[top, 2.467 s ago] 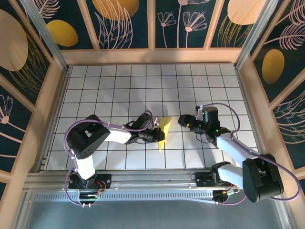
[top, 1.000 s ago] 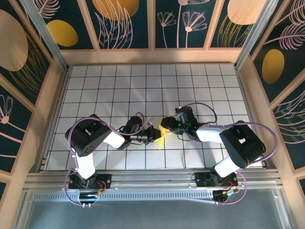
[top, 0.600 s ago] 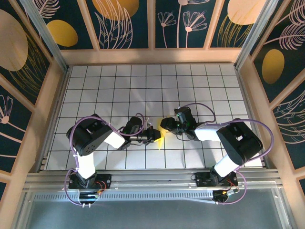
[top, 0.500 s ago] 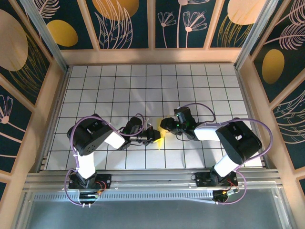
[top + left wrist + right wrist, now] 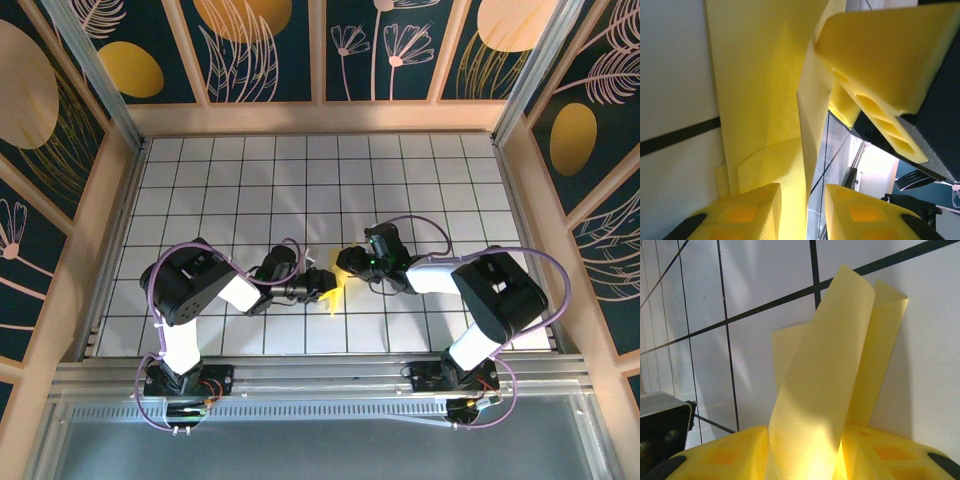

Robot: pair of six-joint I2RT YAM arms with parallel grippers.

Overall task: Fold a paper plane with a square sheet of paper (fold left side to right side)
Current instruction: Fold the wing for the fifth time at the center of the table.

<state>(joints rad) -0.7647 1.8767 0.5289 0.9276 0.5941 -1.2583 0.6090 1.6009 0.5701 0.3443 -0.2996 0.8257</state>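
The square sheet of paper (image 5: 334,300) is folded into a tall pale-yellow strip standing near the table's middle, between both grippers. In the left wrist view a creased edge of the paper (image 5: 760,100) rises between the fingers of my left gripper (image 5: 802,192), which stands open; the paper leans by the left finger, with a gap to the right one. My left gripper (image 5: 325,287) reaches in from the left. My right gripper (image 5: 347,265) meets it from the right. Its fingers (image 5: 805,432) are part open around a curled flap of the paper (image 5: 830,390).
White gridded table (image 5: 250,190) with wooden side walls (image 5: 110,200) and a patterned back wall. The right gripper's yellow finger (image 5: 880,55) hangs very close above the left one. An aluminium rail (image 5: 320,385) runs along the near edge by the arm bases.
The right arm swung left and came down around the paper. In the last half second the left jaws opened off the paper, while the right jaws stayed part open.
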